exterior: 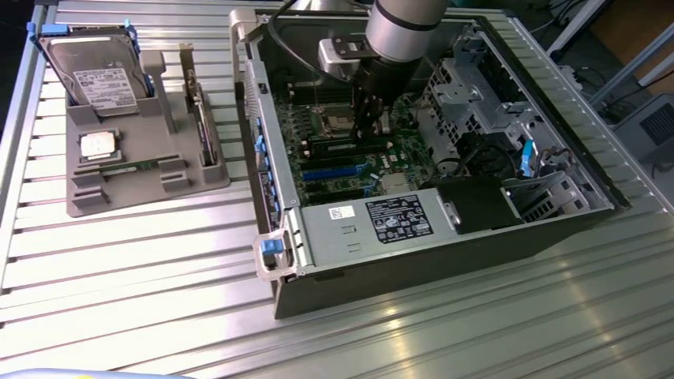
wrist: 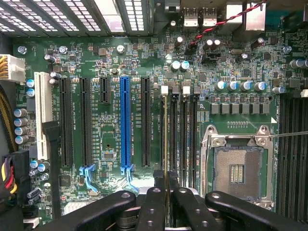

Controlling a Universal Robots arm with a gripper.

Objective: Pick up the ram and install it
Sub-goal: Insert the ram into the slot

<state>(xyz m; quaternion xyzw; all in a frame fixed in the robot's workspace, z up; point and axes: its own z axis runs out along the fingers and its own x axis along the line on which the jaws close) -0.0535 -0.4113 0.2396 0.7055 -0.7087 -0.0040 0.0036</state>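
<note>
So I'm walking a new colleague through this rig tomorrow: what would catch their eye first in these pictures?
First, the grey robot arm reaching down into the open computer case, its pincer just above the memory slots with a thin ram stick seen edge-on between its fingers. Next, the bright blue expansion slot and the empty processor socket on the green motherboard. At the exterior view's left, a grey tray holds a hard drive.

Exterior view: set high and off to one side, looking obliquely down on the open computer case (exterior: 421, 158) and the parts tray (exterior: 137, 158) at its left. Wrist view: close, straight down on the motherboard (wrist: 144, 120). Shared: motherboard slots and processor socket (wrist: 236, 168).
</note>
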